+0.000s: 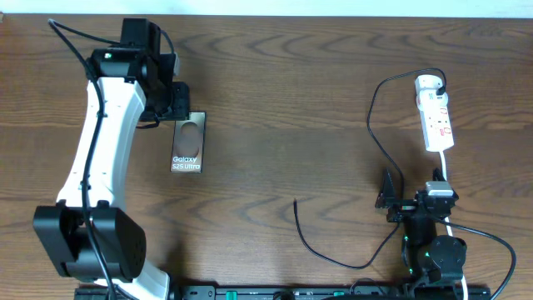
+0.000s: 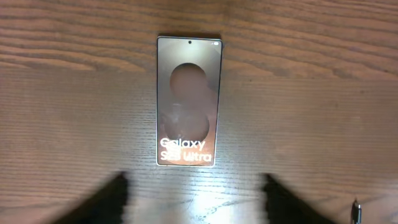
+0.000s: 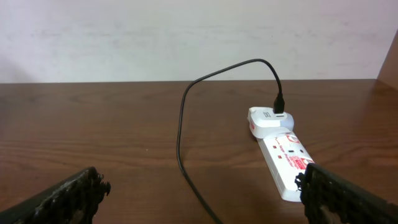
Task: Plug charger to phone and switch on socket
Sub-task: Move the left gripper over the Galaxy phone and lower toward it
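Charger tip detail too small

You look at a brown wood-grain table, matt and finely streaked. At 9 o'clock on it, the phone has a smooth, glossy face. At 3 o'clock, the socket is smooth white plastic, and the charger cable looks matt black.
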